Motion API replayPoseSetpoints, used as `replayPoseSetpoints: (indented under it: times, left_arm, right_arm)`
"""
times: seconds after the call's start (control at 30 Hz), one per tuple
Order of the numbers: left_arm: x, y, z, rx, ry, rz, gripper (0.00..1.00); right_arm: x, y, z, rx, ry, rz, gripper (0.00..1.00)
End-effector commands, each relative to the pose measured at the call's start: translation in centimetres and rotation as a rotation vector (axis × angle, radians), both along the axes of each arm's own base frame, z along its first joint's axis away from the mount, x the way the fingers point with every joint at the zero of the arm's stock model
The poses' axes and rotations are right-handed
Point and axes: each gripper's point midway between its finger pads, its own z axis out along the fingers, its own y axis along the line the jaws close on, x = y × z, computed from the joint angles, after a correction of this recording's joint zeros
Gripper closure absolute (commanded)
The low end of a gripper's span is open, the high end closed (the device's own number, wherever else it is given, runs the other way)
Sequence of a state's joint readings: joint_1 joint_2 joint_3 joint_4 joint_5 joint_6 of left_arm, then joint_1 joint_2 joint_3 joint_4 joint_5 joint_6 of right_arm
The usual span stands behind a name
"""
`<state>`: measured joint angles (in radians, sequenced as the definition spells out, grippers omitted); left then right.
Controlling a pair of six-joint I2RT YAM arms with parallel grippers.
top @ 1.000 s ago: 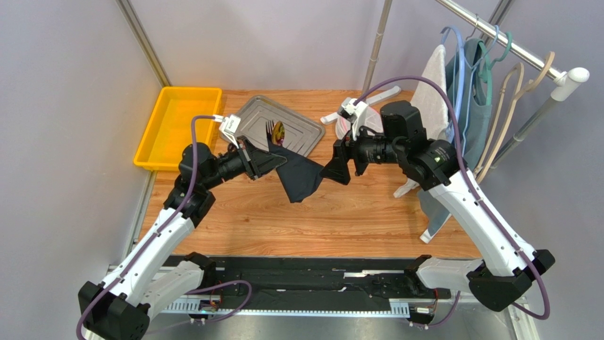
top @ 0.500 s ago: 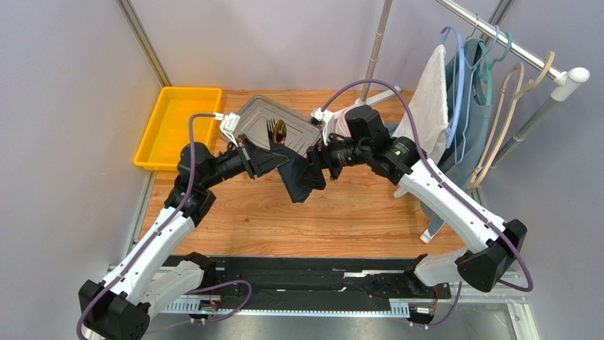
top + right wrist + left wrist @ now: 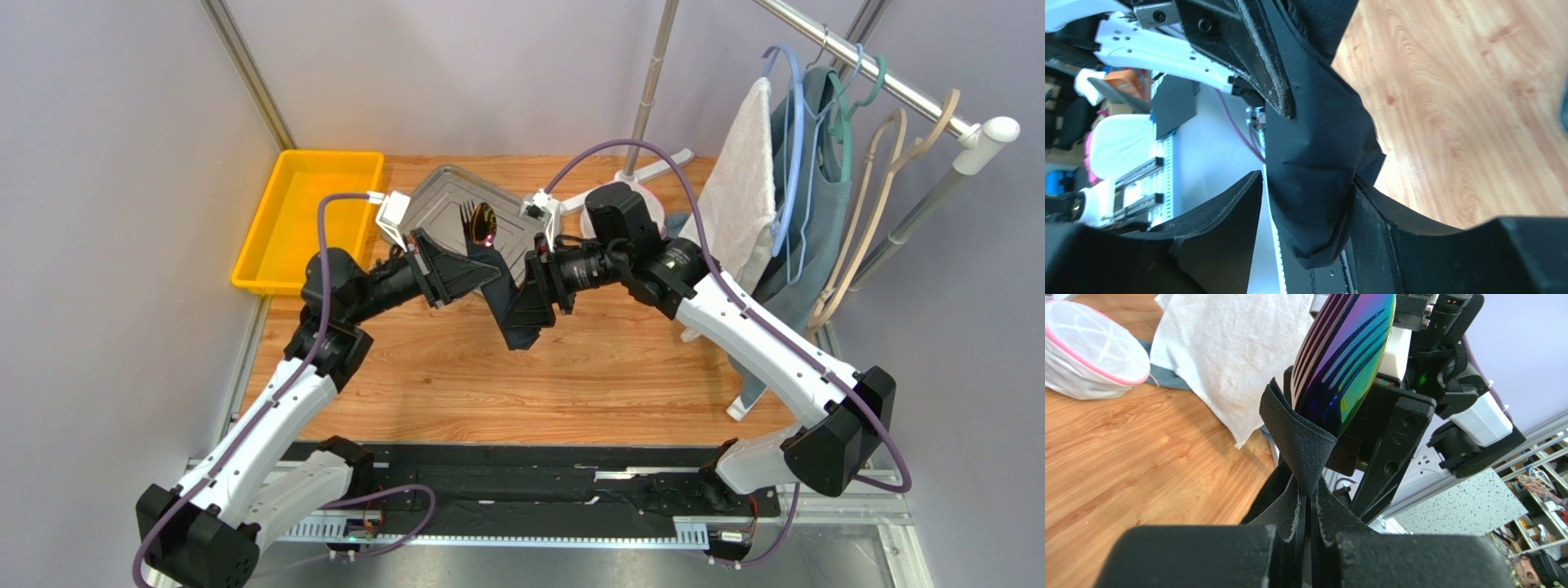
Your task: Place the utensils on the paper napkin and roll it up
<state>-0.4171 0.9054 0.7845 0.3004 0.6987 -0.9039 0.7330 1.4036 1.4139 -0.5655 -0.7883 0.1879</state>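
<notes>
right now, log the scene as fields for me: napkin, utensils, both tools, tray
paper napkin: off the table, bunched, hanging down from the left tool
utensils: upright, lower ends wrapped in the paper napkin, heads sticking out on top
left tool: shut on the paper napkin
right tool: open, jaws either side of the napkin's hanging lower part
tray: on the far side of the wooden table, behind both tools

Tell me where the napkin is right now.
Top view, centre: the napkin hangs over the table near the tray, pinched in the left fingers, its lower end between the right fingers.
</notes>
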Motion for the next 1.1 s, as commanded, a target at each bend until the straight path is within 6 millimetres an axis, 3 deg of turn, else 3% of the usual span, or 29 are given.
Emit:
replayPoseSetpoints:
  times: [0.0, 0.27, 0.37, 0.4, 0.6, 0.63, 0.7, 0.73, 0.83, 0.93, 1.07]
  left_arm:
    - [-1.0, 0.2, 3.4, -0.068, -0.094, -0.021, 1.00]
    - [-1.4, 0.2, 3.8, -0.081, -0.094, -0.034, 1.00]
    - [-1.5, 0.2, 3.8, -0.082, -0.094, -0.034, 1.00]
    - [-1.6, 0.2, 3.8, -0.082, -0.094, -0.034, 1.00]
    - [-0.9, 0.6, 2.4, -0.047, -0.045, 0.012, 0.99]
    - [-0.6, 0.7, 2.1, -0.037, -0.040, 0.028, 0.84]
    - [-0.2, 1.0, 1.1, -0.017, 0.001, 0.047, 0.69]
    - [0.0, 1.1, 0.8, -0.011, 0.009, 0.057, 0.53]
    - [0.8, 1.7, -1.0, 0.029, 0.081, 0.109, 0.33]
    - [1.1, 2.0, -2.3, 0.043, 0.139, 0.109, 0.31]
    - [-0.1, 1.2, -0.8, -0.035, 0.107, 0.003, 0.27]
  right_arm:
    - [-1.2, 1.1, 1.0, 0.072, 0.034, 0.082, 0.48]
    - [-1.9, 1.6, 1.6, 0.100, 0.076, 0.110, 0.66]
    - [-2.1, 1.6, 1.8, 0.105, 0.087, 0.114, 0.80]
    - [-2.0, 1.6, 1.9, 0.106, 0.085, 0.109, 0.98]
    - [-0.8, 1.3, 2.0, 0.072, 0.035, 0.033, 1.00]
    - [-0.6, 1.3, 2.4, 0.075, 0.024, 0.023, 1.00]
    - [0.0, 1.1, 2.8, 0.075, 0.012, -0.003, 1.00]
    - [0.3, 1.1, 3.4, 0.084, 0.003, -0.012, 1.00]
    - [0.9, 1.1, 4.4, 0.096, -0.008, -0.037, 1.00]
    - [0.9, 1.2, 5.1, 0.111, -0.013, -0.035, 1.00]
    - [0.7, 1.4, 5.6, 0.133, 0.012, -0.023, 1.00]
